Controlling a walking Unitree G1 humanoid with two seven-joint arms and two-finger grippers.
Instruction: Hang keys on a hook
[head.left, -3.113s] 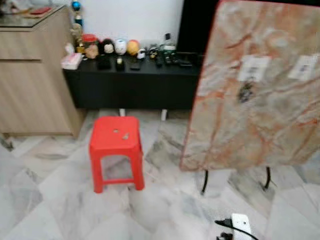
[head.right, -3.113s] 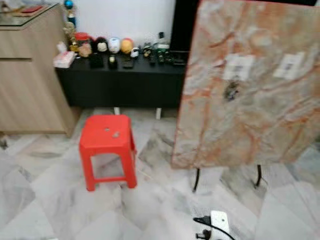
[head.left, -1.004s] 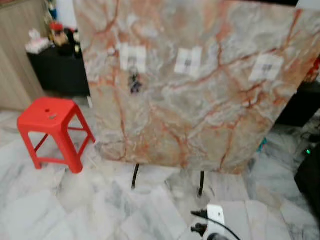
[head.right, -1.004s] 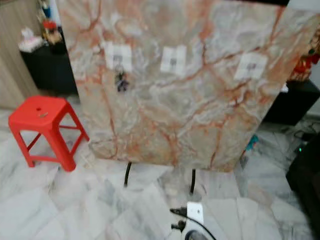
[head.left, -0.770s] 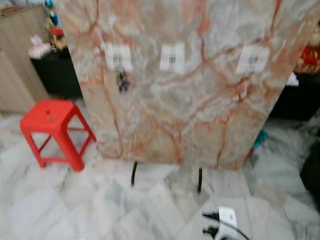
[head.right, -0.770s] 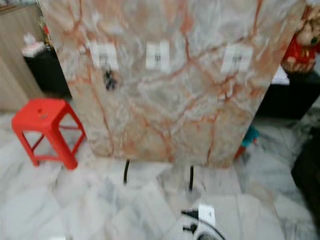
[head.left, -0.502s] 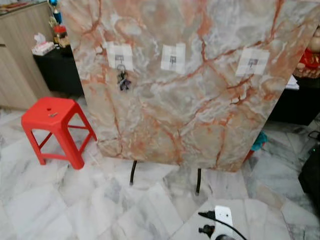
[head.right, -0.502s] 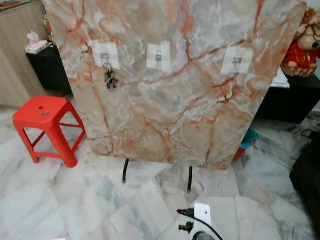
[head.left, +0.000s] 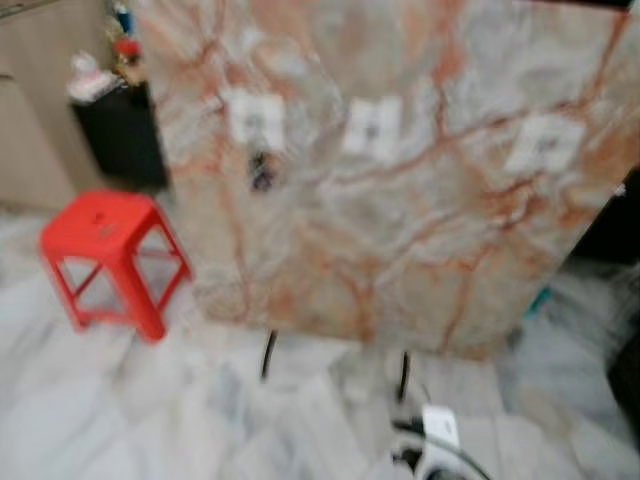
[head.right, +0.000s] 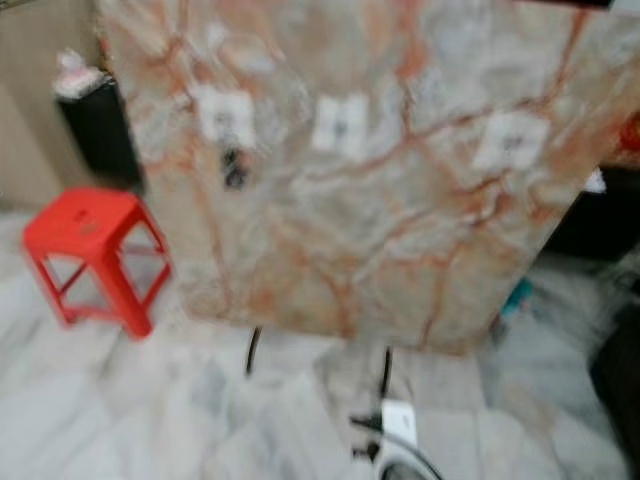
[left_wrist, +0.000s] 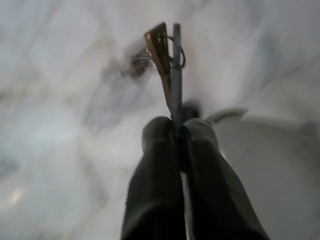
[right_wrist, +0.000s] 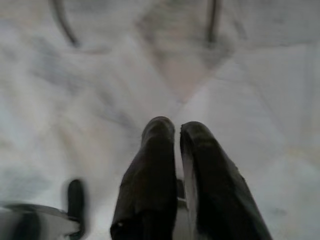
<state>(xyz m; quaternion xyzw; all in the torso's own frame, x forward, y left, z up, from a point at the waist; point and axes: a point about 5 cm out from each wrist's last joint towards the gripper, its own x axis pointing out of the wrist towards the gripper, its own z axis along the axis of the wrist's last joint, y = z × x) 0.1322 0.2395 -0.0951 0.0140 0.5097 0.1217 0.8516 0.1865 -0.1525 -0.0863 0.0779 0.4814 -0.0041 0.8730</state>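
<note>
Keys (left_wrist: 167, 60) stick out past the tips of my left gripper (left_wrist: 176, 131), whose two black fingers are pinched tight on them over the pale marble floor (left_wrist: 60, 125). My right gripper (right_wrist: 176, 131) hangs with its fingers nearly together, holding nothing. Ahead stands a marble board (head.left: 400, 200) with three white hook patches (head.left: 371, 128); another key bunch (head.left: 262, 172) hangs under the left one. Left of the board sits a red stool (head.left: 105, 245).
</note>
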